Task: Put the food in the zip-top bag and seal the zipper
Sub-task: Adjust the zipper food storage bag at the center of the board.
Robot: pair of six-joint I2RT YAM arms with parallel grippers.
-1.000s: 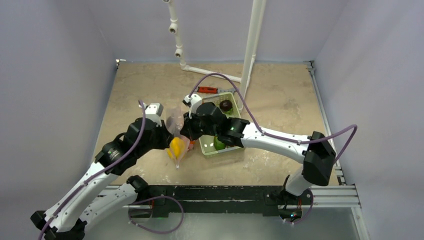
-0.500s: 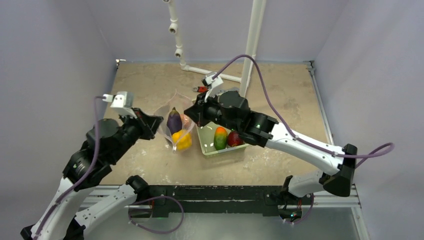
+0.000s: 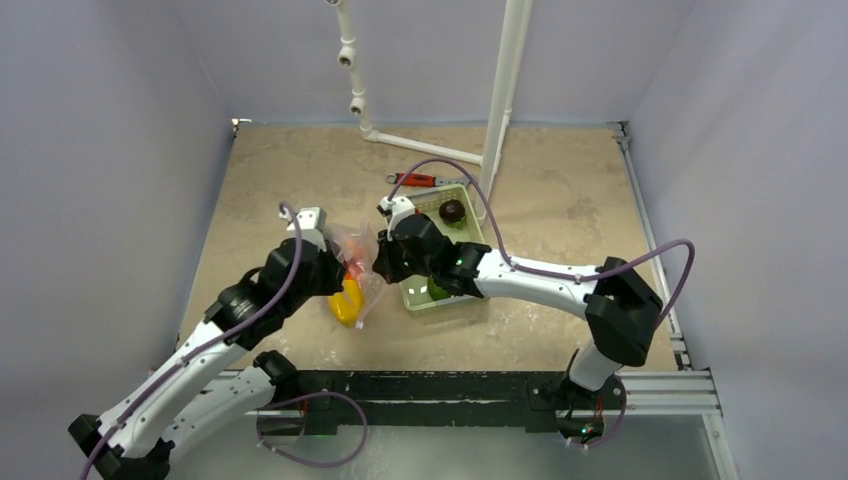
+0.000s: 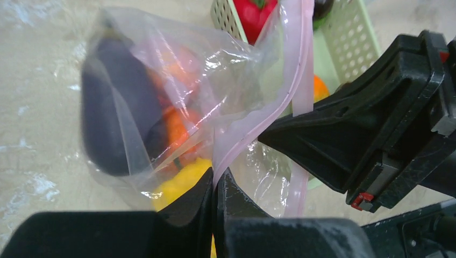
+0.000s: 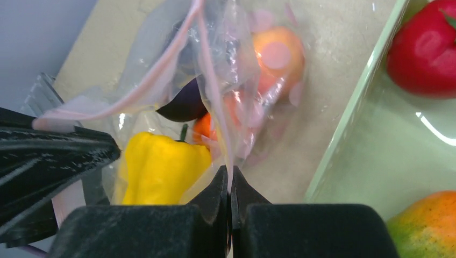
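Since half a second ago my hands have come together, so now my left hand (image 4: 214,178) and right hand (image 5: 228,180) are both clenched on the zipper (image 4: 255,123) of the bag (image 4: 161,64) just beside the basket (image 5: 355,123), but tomato (image 5: 425,51) and mango (image 5: 425,226) still wait in that basket.

You are looking at a robotics lab test cell, not a home or a kitchen. Plain pale panels (image 3: 110,150) box in the tan tabletop (image 3: 560,190) on three sides. Aluminium rails (image 3: 660,382) frame its near edge, where the left arm (image 3: 190,350) and right arm (image 3: 540,280) are bolted side by side. Purple cables (image 3: 320,400) loop loose around the arms, and a white pipe post (image 3: 505,90) stands at the back. The food (image 5: 425,48) is shiny moulded plastic, some of it in a light green basket (image 3: 440,306).
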